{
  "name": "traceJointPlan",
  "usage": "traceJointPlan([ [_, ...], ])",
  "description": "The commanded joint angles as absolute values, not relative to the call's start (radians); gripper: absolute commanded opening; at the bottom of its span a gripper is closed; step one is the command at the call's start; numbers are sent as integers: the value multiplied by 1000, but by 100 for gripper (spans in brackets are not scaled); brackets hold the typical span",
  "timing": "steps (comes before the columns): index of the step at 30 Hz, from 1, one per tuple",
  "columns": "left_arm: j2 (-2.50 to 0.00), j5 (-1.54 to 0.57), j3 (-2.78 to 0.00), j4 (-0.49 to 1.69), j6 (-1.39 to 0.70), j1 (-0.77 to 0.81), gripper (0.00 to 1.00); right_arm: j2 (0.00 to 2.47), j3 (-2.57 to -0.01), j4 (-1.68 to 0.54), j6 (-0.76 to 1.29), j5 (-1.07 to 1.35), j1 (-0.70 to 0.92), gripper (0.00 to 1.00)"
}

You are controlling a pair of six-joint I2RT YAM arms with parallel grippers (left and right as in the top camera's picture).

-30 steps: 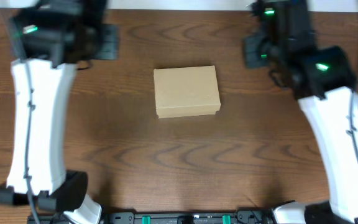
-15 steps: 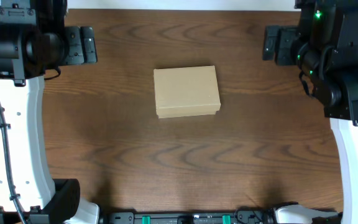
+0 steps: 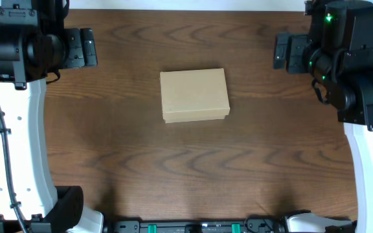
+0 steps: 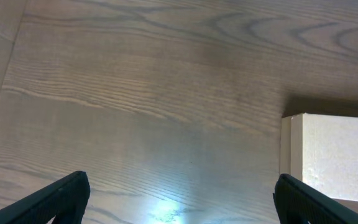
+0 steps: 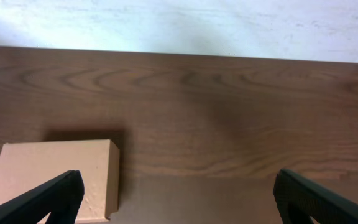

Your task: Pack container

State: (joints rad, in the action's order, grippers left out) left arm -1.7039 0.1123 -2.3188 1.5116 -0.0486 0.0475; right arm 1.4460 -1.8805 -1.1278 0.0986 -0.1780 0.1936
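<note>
Cardboard box [image 3: 194,96] closed on the table [image 3: 141,165].
Spread wide, touching nothing: left fingers [image 4: 62,198], right fingers [image 5: 51,199].

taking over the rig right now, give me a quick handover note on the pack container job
Left gripper: open, empty, over the far-left part of the table, apart from the box.
Right gripper: open, empty, far right, also apart from it.
Cardboard box: mid-table, lid down, nothing touching it.
Done: box looks closed; its contents cannot be seen.
Left: confirm it is packed; if not, lift the lid and load it.
</note>
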Motion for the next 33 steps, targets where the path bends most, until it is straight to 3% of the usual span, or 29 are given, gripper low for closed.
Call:
traceJointPlan([
  [1, -1695, 130, -2327, 1514, -49, 44, 95, 1434, -1890, -1131, 100, -187, 190, 99],
  [33, -1916, 130, -2327, 1514, -49, 39, 95, 1434, -1890, -1136, 100, -70, 190, 99],
])
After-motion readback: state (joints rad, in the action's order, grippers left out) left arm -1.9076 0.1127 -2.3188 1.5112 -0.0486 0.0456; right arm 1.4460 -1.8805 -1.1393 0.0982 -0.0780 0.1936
